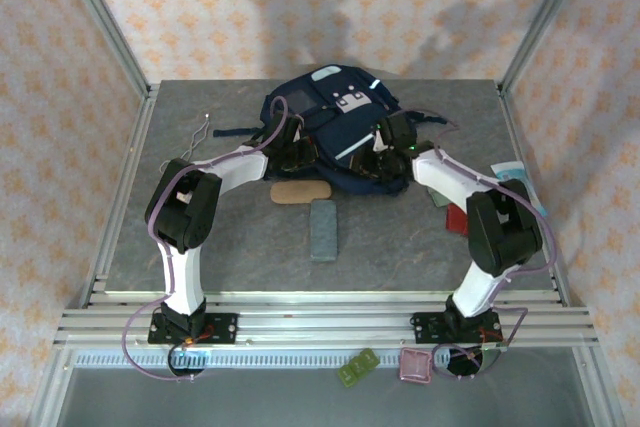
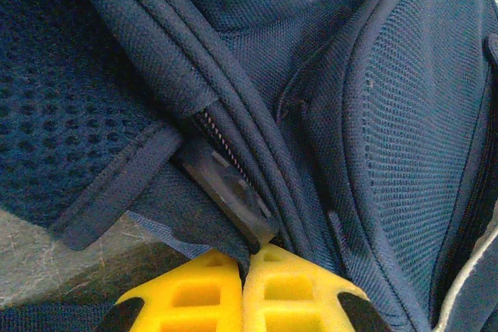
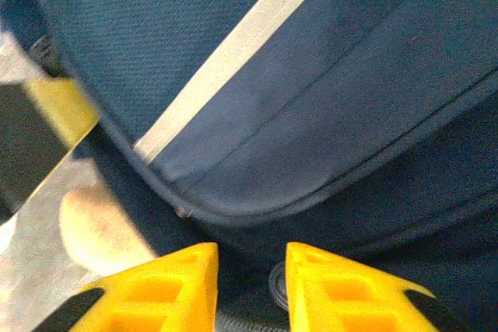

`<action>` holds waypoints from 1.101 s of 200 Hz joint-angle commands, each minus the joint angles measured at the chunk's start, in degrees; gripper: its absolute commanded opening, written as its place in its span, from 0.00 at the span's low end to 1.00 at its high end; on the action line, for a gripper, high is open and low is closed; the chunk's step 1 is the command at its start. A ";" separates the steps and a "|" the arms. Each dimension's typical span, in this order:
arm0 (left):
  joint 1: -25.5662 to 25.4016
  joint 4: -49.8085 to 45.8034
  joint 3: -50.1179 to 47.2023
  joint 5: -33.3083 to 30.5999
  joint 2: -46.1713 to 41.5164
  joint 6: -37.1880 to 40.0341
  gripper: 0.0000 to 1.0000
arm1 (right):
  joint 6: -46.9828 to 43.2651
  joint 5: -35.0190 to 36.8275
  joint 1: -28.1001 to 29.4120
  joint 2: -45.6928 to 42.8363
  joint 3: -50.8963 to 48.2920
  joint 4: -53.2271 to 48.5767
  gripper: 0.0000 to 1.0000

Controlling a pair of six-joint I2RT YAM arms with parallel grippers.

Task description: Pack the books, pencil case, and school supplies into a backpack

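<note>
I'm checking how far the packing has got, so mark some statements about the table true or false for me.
1. The tan case lies on the table near the backpack. True.
2. The grey-blue case is inside the backpack. False: it lies on the table, beside the tan case.
3. The left claw is wide open. False: it is shut on the zipper pull.
4. The wire lies left of the backpack. True.
5. The right claw holds the tan case. False: its fingers stand apart against the backpack.
</note>
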 commanded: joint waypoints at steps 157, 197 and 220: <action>-0.72 5.91 -1.02 -0.97 -0.94 0.39 0.00 | -2.89 9.24 -1.20 5.91 12.90 -12.23 0.43; -1.65 5.77 -2.37 -2.93 -0.56 1.95 0.00 | -3.99 4.20 -1.21 8.03 11.81 -13.40 0.41; -1.72 6.42 -2.82 -2.82 -0.35 1.66 0.00 | -4.71 -2.77 -1.21 6.20 7.90 -11.39 0.39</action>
